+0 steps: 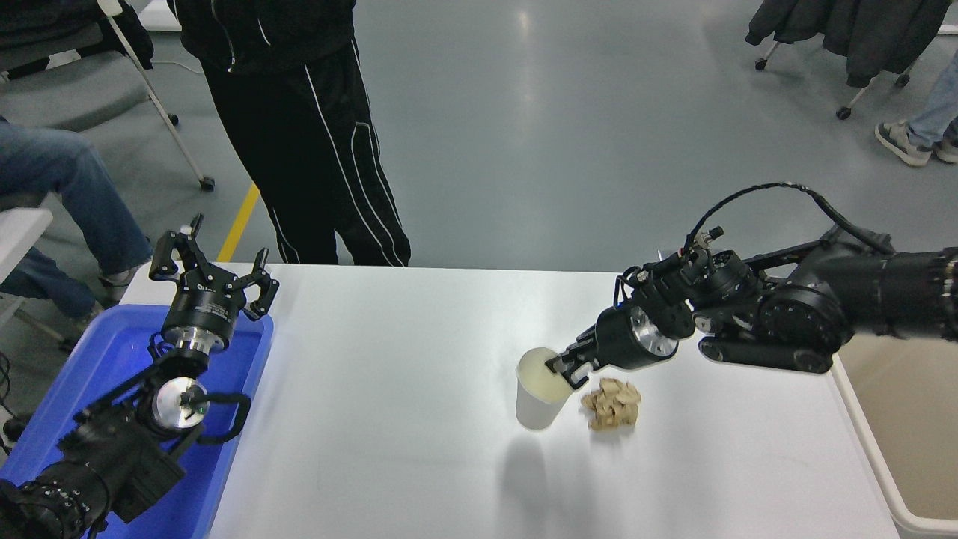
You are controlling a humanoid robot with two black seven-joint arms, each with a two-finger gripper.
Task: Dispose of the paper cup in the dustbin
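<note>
The right tool [566, 368] pinches the rim of one paper cup [540, 398], held clear above the desk [389, 419] beside one crumpled paper ball [611, 403]. One dustbin [898, 442] is cut off at right, partly hidden by the arm. The left tool [211, 263] is parked, spread wide, over one blue tray [90, 374].
</note>
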